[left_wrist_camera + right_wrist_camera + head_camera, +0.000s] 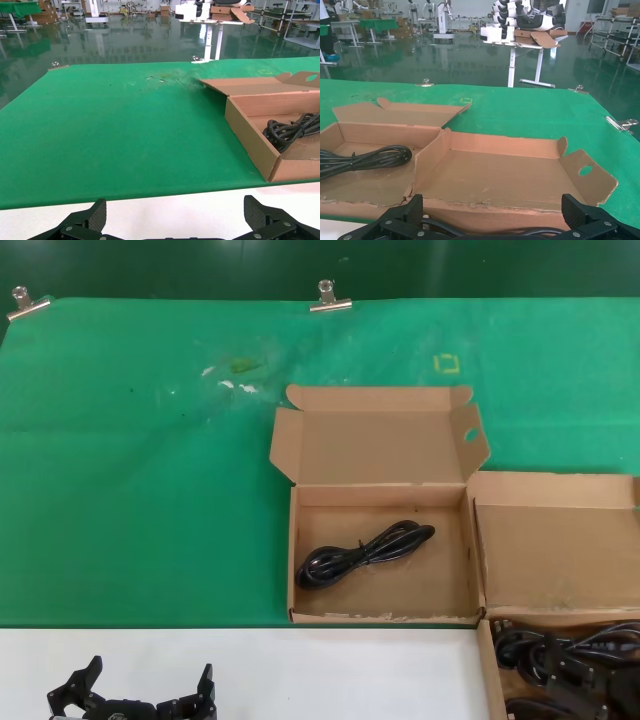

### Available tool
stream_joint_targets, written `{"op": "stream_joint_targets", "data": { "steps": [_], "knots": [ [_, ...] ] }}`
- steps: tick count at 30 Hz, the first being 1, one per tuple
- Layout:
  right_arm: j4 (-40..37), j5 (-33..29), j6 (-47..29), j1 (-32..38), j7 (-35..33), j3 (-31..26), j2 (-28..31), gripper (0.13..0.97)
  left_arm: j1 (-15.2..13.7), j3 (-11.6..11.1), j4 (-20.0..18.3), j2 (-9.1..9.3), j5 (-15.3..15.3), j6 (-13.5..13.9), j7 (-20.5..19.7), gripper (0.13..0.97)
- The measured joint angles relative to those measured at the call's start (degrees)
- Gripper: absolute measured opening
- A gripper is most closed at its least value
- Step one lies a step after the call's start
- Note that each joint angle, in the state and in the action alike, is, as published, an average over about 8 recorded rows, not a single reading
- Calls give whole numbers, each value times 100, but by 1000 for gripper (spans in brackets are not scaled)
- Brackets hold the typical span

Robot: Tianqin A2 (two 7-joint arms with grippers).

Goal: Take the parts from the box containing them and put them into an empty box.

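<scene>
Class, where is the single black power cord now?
Head view: the cord lies inside the middle cardboard box, toward its left front, left of the neighbouring box holding other cords.

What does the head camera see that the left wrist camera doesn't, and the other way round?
Only the head view shows the second box on the right and its pile of black cords. Only the left wrist view shows the shiny hall floor and a white stand far off. Both show the green mat, the middle box holding one cord, and the open left gripper.
</scene>
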Motion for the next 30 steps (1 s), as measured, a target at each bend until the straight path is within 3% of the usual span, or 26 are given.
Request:
{"op": "stream_joint_targets", "data": {
  "steps": [30],
  "knots": [
    [0,0,0,0,0,0,0,966,0,0,0,0,0,0,0,966]
  ]
}}
